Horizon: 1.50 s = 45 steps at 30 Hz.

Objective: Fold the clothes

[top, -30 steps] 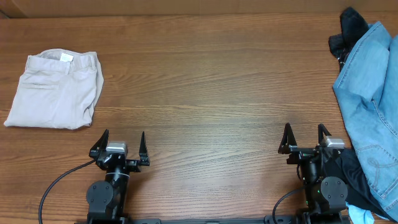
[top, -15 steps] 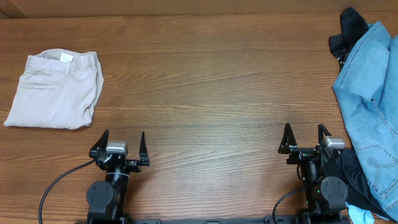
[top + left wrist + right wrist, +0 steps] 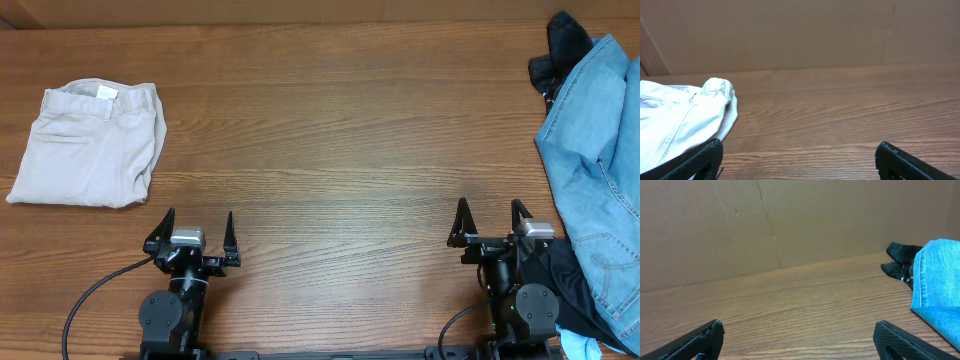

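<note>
The light-blue denim jeans [image 3: 595, 170] lie crumpled in a heap along the table's right edge; they also show at the right of the right wrist view [image 3: 937, 287]. My left gripper [image 3: 195, 228] is open and empty near the front edge at left, its fingers wide apart in the left wrist view [image 3: 799, 152]. My right gripper [image 3: 491, 222] is open and empty near the front edge, just left of the jeans, with wide-apart fingers in the right wrist view [image 3: 799, 332].
Folded beige trousers [image 3: 88, 145] lie at the far left, also in the left wrist view [image 3: 680, 117]. A black garment [image 3: 560, 45] pokes out behind the jeans at the back right, and dark cloth [image 3: 570, 285] lies by the right arm's base. Cardboard walls stand behind the wooden table [image 3: 340, 150].
</note>
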Each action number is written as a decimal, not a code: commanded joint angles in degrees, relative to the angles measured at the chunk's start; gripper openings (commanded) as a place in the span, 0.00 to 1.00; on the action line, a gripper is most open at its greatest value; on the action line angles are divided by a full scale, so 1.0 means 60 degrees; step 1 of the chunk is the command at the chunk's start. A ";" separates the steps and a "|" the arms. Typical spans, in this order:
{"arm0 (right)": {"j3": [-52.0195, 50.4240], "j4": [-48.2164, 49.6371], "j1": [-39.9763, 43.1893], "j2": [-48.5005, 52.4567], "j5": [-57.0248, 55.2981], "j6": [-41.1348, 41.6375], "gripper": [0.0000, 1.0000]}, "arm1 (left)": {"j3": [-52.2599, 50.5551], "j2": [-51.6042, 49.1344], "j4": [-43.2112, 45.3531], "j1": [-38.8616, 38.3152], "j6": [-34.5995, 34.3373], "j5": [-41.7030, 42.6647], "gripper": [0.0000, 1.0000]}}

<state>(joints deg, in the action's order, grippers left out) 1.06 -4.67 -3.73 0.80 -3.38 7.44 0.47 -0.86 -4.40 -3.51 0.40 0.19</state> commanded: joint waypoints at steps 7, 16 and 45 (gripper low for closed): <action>-0.0102 0.0040 0.0055 -0.0106 0.0004 -0.0033 1.00 | -0.0033 0.0098 0.0004 0.0007 0.0186 -0.0102 1.00; -0.0102 0.0040 0.0055 -0.0106 0.0004 -0.0033 1.00 | -0.0029 0.0098 0.0004 0.0007 0.0186 -0.0098 1.00; -0.0102 0.0040 0.0055 -0.0106 0.0004 -0.0033 1.00 | -0.0033 0.0095 0.0062 0.0018 0.0226 -0.0310 1.00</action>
<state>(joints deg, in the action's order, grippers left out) 1.06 -4.67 -3.75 0.80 -3.38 7.44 0.47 -0.86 -4.29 -3.51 0.43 0.10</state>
